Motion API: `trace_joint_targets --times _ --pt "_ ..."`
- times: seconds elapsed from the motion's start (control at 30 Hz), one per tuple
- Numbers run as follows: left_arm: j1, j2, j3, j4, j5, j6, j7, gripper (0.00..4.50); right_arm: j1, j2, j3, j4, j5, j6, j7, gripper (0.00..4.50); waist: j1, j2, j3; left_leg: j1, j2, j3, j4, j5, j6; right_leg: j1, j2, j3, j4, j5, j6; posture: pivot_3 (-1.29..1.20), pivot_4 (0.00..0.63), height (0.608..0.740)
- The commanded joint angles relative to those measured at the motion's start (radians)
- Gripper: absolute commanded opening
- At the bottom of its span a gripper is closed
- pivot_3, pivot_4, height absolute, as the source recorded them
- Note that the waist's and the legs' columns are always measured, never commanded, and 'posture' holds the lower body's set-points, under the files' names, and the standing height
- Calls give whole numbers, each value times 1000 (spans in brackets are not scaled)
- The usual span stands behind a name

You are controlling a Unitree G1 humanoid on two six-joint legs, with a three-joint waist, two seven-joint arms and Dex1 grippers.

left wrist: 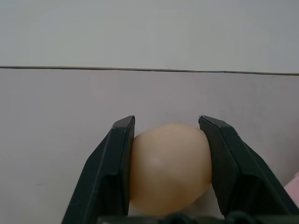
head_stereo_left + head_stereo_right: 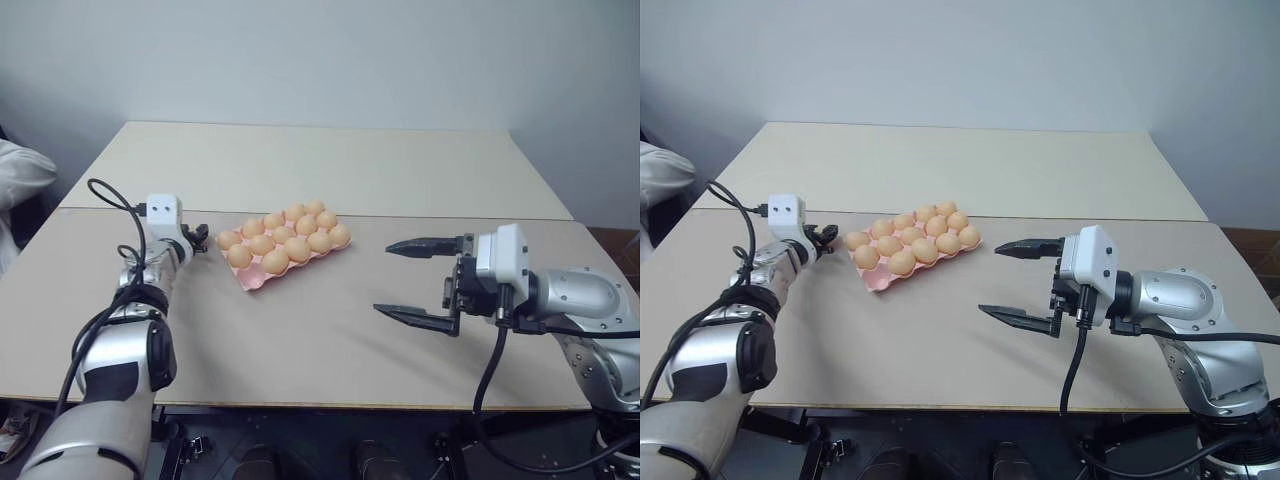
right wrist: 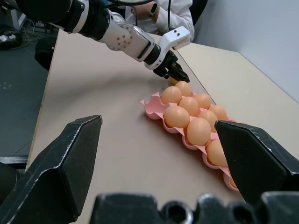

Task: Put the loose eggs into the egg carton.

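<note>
Pink egg carton w/ many eggs

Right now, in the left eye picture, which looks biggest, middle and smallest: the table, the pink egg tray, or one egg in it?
1. Table
2. Pink egg tray
3. One egg

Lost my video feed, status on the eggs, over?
Left pincer shut on an egg beside the carton. Right pincer open, empty, off to the carton's right. Nothing in the way.
</note>
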Motion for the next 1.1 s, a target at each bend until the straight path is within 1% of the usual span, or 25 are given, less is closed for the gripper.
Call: trace_joint_targets --times 0.03,0.17,0.23,0.3,0.43,0.47,0.57,0.63,0.73,0.87,1.1 --pt "-30 38 4 -33 0 -26 -19 1997 -13 4 -13 -25 12 -9 -6 4500 0 0 0 0 0 0 0 0 0 0 0 0 0 0 0 0 150 740" --pt "-47 76 48 -123 -86 -29 -223 1997 -6 14 -11 -23 11 -13 -6 4500 1 0 0 -1 0 -1 0 0 0 -1 0 -1 0 0 0 0 150 740" --pt "-40 86 48 -155 -101 -16 -279 1997 -4 18 -9 -24 10 -12 -6 4500 1 0 0 -2 0 -2 0 0 0 0 0 -2 1 0 0 0 150 740" --pt "-17 98 38 -210 -118 -1 -369 1997 -4 23 -5 -22 6 -15 -5 4500 0 0 0 -2 0 -2 0 0 0 0 0 -3 1 0 0 0 150 740" --pt "65 120 7 -376 -165 45 -608 1997 -8 29 -1 -13 4 -17 2 4500 0 0 0 -2 0 -2 0 0 0 0 0 -3 1 0 0 0 150 740" --pt "104 130 -4 -438 -191 51 -710 1997 -9 28 -1 -13 4 -16 3 4500 -2 0 0 -2 0 -2 1 0 0 0 0 -3 1 0 0 0 150 740" --pt "217 164 -40 -604 -255 83 -949 1997 -8 27 -1 -14 6 -15 8 4500 -8 0 0 -2 0 -3 0 0 0 0 0 -3 1 0 0 0 150 740" --pt "270 180 -65 -677 -274 101 -1032 1997 -4 26 -4 -14 7 -17 12 4500 -7 0 0 -2 1 -3 1 0 0 0 0 -3 1 0 0 0 150 740" --pt "311 193 -93 -740 -285 120 -1099 1997 -2 26 -4 -16 8 -18 14 4500 -2 0 0 -2 0 -3 2 0 0 0 0 -3 0 0 0 0 150 740" --pt "337 184 -136 -782 -261 97 -1114 1997 -3 29 0 -17 7 -17 12 4500 6 0 0 -2 0 -4 2 0 0 1 0 -4 0 0 0 0 150 740" --pt "309 117 -168 -710 -223 17 -1052 1997 5 32 -3 -25 7 -19 8 4500 3 0 0 -3 0 -4 2 0 0 0 0 -4 0 0 0 0 150 740"
